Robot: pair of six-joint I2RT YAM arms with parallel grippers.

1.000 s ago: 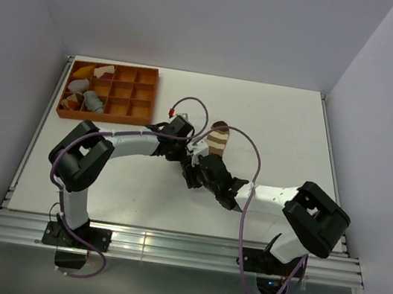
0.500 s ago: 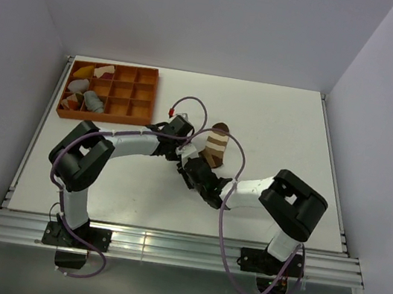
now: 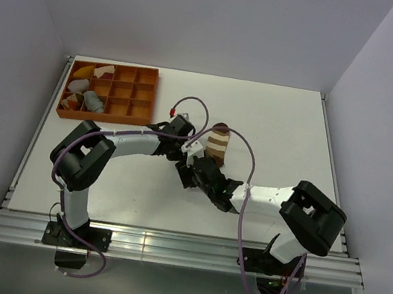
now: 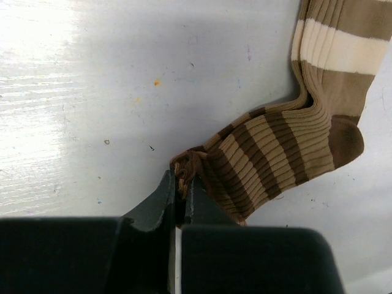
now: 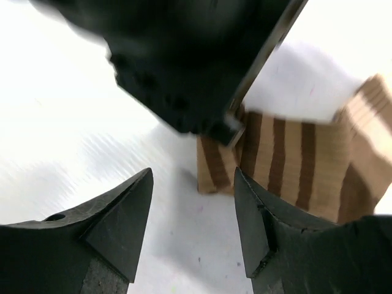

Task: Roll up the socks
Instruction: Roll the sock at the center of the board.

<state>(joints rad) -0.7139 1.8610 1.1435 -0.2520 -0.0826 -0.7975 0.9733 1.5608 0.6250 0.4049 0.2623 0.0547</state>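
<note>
left fingers [image 4: 158, 199] pinching edge of brown sock [image 4: 278, 153], right fingers [image 5: 125, 211] spread alongside

brown sock [image 3: 217, 141]: we are seeing ribbed brown fabric with cream and dark stripes, lying bent and folded over itself mid-tabletop [image 3: 291, 125].
its edge: bunching between the left tool's [image 4: 182, 195] closed jaws.
grey sock [image 3: 94, 102]: sitting bunched in an orange tray [image 3: 145, 72] compartment.

Sock [image 3: 218, 141] right of tray [image 3: 142, 94]

Nothing here can be read from where I stand: no lettering, label, brand mark, number or sign shows in any view.
</note>
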